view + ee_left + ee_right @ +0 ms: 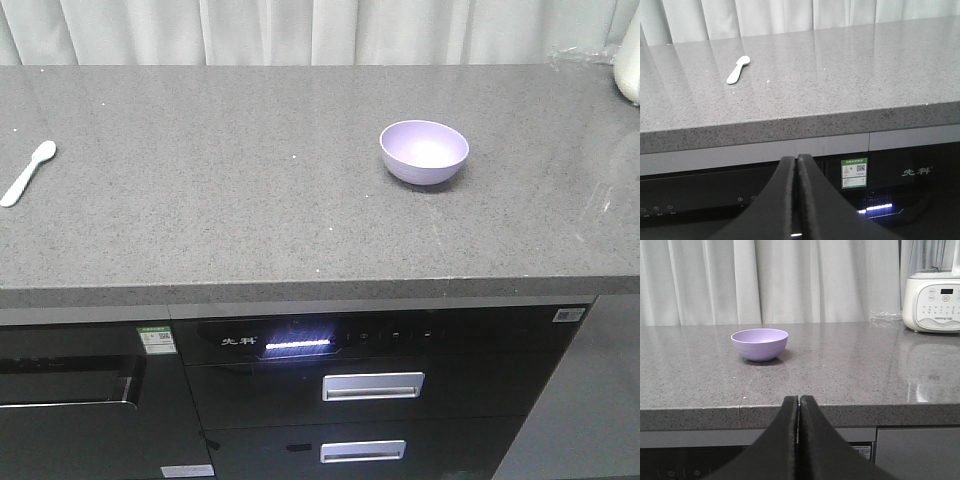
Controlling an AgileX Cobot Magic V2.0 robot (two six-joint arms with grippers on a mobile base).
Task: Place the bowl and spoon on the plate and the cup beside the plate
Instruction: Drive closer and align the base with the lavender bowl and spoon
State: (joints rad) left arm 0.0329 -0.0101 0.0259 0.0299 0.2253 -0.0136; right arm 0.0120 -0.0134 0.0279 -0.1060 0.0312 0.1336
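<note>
The lavender bowl (424,151) stands upright and empty on the grey counter, right of centre; the right wrist view has the bowl (760,344) ahead and to the left. The pale mint spoon (28,172) lies flat near the counter's left edge, and the spoon (738,69) shows far ahead in the left wrist view. My left gripper (798,159) is shut on nothing, in front of the counter's edge. My right gripper (799,399) is shut too, above the level of the front edge. The plate and the cup are out of view.
A white blender base (932,304) stands at the counter's far right corner beside crumpled clear plastic (885,318). Curtains hang behind the counter. Below the counter's front edge (300,292) are a dark appliance panel (320,342) and drawers with metal handles (372,386).
</note>
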